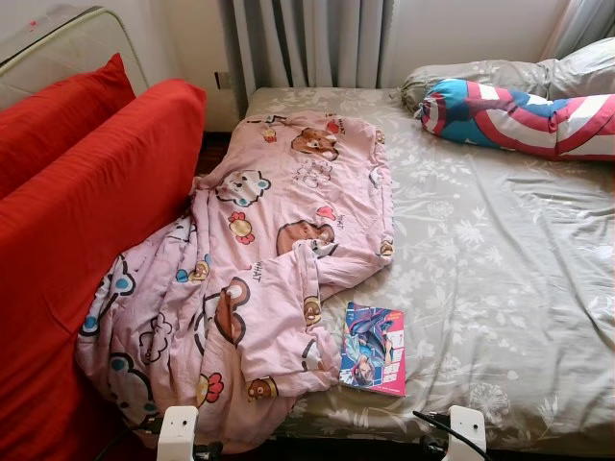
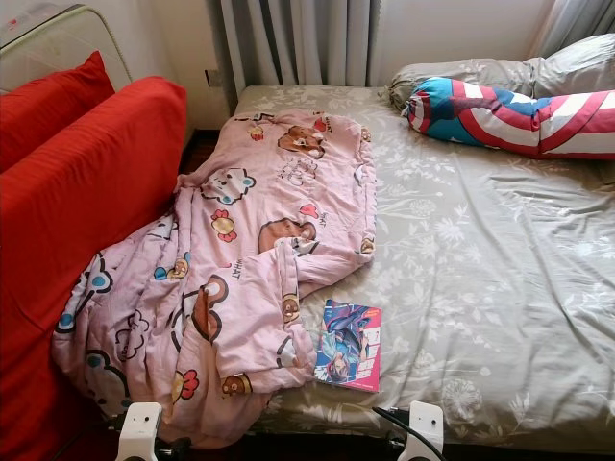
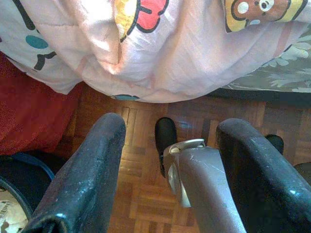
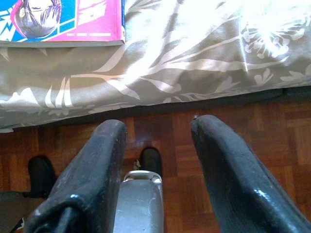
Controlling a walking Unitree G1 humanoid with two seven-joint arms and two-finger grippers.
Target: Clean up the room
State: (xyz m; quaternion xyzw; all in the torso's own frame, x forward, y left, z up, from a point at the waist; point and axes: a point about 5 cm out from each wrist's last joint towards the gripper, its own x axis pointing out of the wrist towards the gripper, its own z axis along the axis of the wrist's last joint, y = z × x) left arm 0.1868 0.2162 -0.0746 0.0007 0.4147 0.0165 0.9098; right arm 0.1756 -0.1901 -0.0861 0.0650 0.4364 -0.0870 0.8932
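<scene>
Hanging low over the parquet floor at the foot of the bed, the left tool and right tool both hold their matte black fingers spread wide, empty. A glossy, flat comic book lies near the bed's front edge, touching the crumpled pink cartoon-print quilt (soft, deeply folded) that spills toward the red sofa. Farther back rests a striped cylindrical bolster against grey pillows.
</scene>
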